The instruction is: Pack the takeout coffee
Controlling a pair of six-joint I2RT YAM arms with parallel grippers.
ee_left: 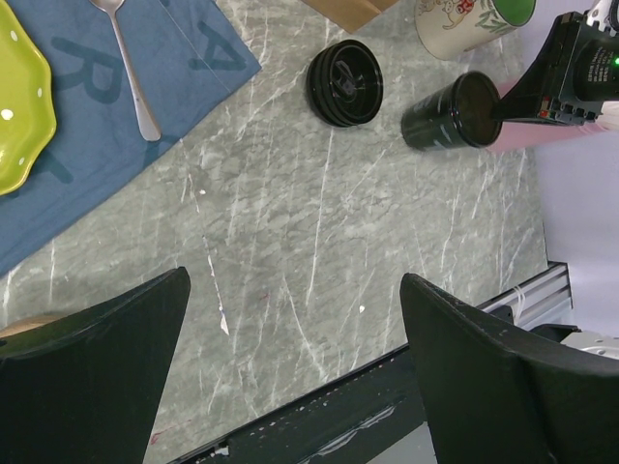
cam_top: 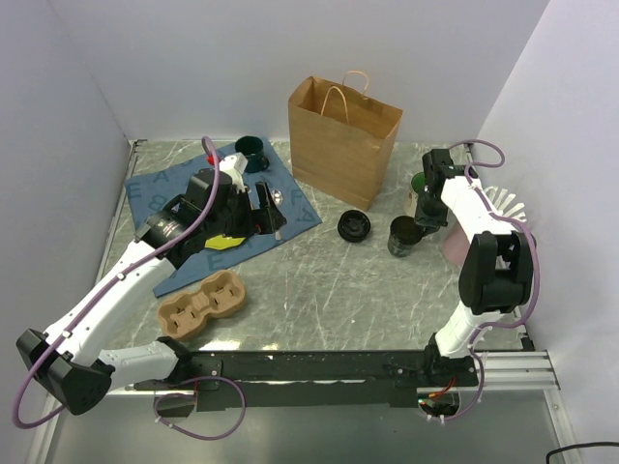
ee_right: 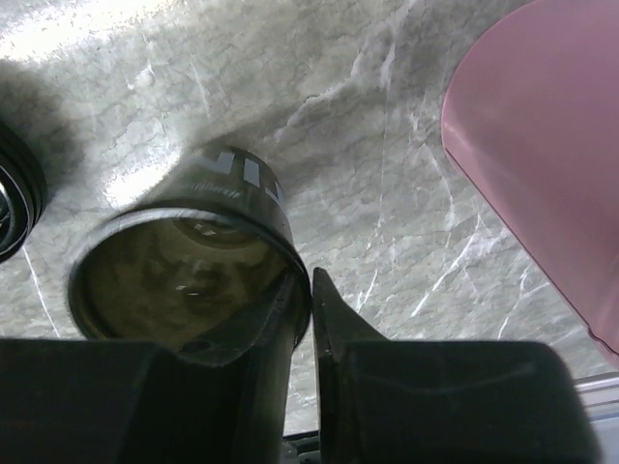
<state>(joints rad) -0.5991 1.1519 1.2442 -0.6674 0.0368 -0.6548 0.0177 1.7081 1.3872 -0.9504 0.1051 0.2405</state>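
The takeout coffee cup (ee_right: 184,256) is being pinched at its rim by the right gripper (ee_right: 306,290), with the lid (cam_top: 355,226) lying at its nine o'clock. The left gripper (ee_left: 295,309) is being held wide open, empty.

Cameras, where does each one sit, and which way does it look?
Top external: high behind the arms, looking down on the table; shows the left arm and right arm.
Left wrist: on the left arm, looking down at the lid and cup; the open left gripper frames the bottom.
Right wrist: on the right arm, close above the cup; the right gripper pinches its rim.
Shared: all three see the cup.
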